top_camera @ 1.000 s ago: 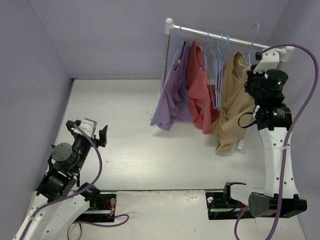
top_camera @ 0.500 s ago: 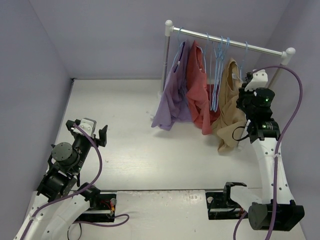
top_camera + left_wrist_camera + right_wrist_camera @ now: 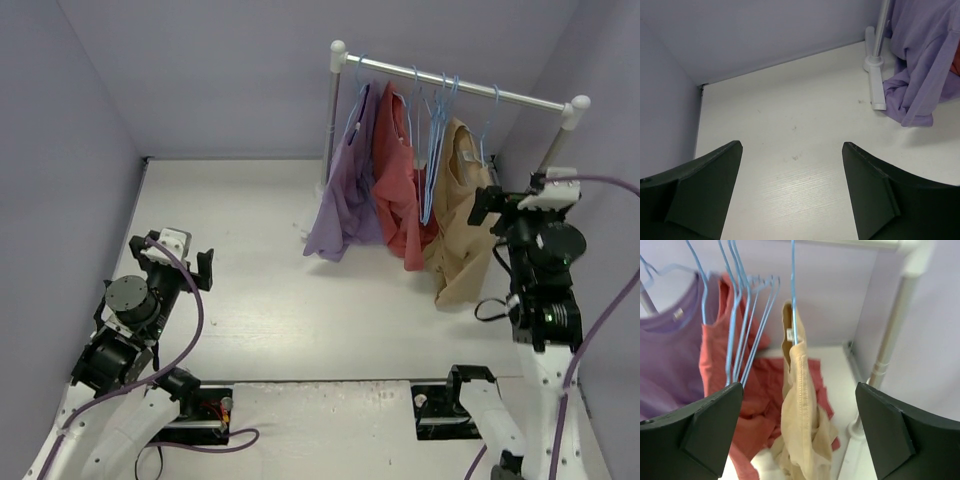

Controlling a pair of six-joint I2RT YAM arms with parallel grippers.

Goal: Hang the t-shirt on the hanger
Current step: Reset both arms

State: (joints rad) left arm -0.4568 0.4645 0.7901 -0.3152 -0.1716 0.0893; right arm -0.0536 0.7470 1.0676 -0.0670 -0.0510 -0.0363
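Note:
The tan t-shirt [image 3: 460, 230] hangs crumpled from a light-blue wire hanger [image 3: 484, 140] at the right end of the rail. In the right wrist view the t-shirt [image 3: 807, 415] hangs by its neckline from the hanger's wire [image 3: 793, 300], bunched below. My right gripper [image 3: 480, 205] is open and empty just right of the t-shirt, facing it; in its own view [image 3: 799, 386] the jaws stand wide on either side of the fabric without touching it. My left gripper [image 3: 180, 256] is open and empty high over the table at the left; its own view [image 3: 791, 145] shows only bare table between the jaws.
A white clothes rail [image 3: 450, 85] on two posts stands at the back. A purple shirt [image 3: 345, 200] and a red shirt [image 3: 398, 190] hang on it, with several bare blue hangers [image 3: 435, 140] between red and tan. The rail's right post [image 3: 890, 340] is close to my right gripper. Lilac walls enclose the table.

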